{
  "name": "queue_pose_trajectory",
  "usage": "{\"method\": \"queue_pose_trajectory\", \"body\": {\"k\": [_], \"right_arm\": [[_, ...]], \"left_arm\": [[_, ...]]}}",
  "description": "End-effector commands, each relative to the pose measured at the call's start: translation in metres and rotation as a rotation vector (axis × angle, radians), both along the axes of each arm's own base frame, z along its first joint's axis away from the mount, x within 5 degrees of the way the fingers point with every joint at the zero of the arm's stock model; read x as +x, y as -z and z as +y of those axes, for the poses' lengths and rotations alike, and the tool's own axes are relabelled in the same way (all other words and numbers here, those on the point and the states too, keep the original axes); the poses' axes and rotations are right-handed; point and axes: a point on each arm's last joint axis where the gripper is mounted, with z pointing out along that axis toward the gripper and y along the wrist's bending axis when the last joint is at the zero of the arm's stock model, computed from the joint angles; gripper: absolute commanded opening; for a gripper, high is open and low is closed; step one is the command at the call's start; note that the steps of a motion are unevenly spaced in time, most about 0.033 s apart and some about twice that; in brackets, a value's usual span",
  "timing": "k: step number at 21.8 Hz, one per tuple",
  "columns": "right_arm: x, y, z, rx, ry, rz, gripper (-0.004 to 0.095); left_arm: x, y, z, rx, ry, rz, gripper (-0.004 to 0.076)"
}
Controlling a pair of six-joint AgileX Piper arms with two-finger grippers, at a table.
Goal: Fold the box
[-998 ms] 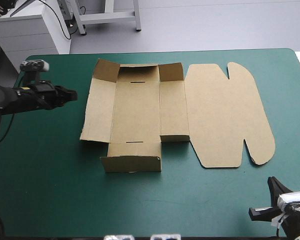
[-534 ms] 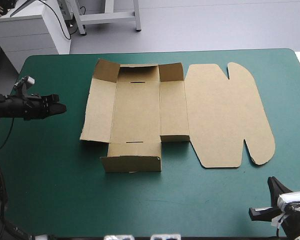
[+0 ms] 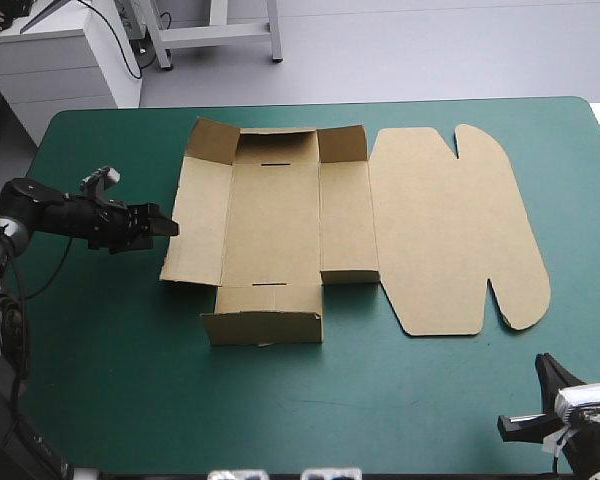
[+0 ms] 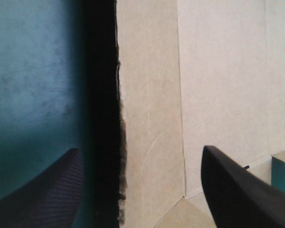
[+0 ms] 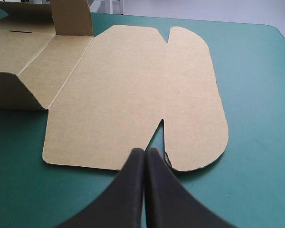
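Brown board first: found the box (image 3: 270, 215) lying on the table (image 3: 400, 400), left of middle and nearer the far edge, mostly a flat sheet. Counted what stands: far end wall (image 3: 277, 148) raised with both corner tabs up beside it; near end wall (image 3: 262, 326) raised too. Saw the left side panel (image 3: 198, 215) only slightly lifted off the teal-green cover, with a dark shadow under its outer edge in the left wrist view; right side panel (image 3: 348, 220) flat; lid (image 3: 450, 230) flat, spread toward the table's right edge, both rounded ears untucked. Judged progress as early: two end walls up, neither long side raised, nothing tucked into the slots in the base, no tray yet. Left to do, by estimate: raise the side panels, bring the walls together, lock the tabs.

Logged the left claw (image 3: 166, 227) low over the cover, just beside the left side panel's outer edge, released, black fingers wide apart and straddling that edge, gripping nothing; cannot tell whether touching the board. Logged the right claw (image 5: 144, 153) clenched to a point, empty, by the table's near right corner, well apart from the box, aimed at the notch in the lid's near ear
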Motion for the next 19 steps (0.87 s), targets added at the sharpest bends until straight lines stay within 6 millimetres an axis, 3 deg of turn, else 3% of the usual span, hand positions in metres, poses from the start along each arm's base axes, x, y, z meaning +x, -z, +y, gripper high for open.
{"method": "queue_pose_trajectory", "body": {"k": [1,7,11,15,17,18,19], "right_arm": [[-0.006,-0.015,0.000,0.003,0.008,-0.123,-0.0020],[-0.006,-0.015,0.000,0.003,0.008,-0.123,-0.0020],[-0.006,-0.015,0.000,0.003,0.008,-0.123,-0.0019],[-0.006,-0.015,0.000,0.003,0.008,-0.123,-0.0020],[-0.006,-0.015,0.000,0.003,0.008,-0.123,-0.0020],[-0.006,-0.015,0.000,0.003,0.008,-0.123,-0.0020],[-0.006,-0.015,0.000,0.003,0.008,-0.123,-0.0020]], "left_arm": [[0.005,-0.009,-0.011,-0.032,-0.007,-0.001,0.0512],[0.013,0.017,-0.032,-0.086,0.059,0.089,0.0512],[0.013,0.023,-0.051,-0.105,0.112,0.116,0.0512],[0.013,0.023,-0.057,-0.110,0.132,0.120,0.0505],[0.007,0.018,-0.056,-0.141,0.199,0.145,0.0281],[0.007,0.014,-0.054,-0.146,0.224,0.139,0.0017],[0.008,0.011,-0.052,-0.152,0.229,0.140,0.0004]]}}
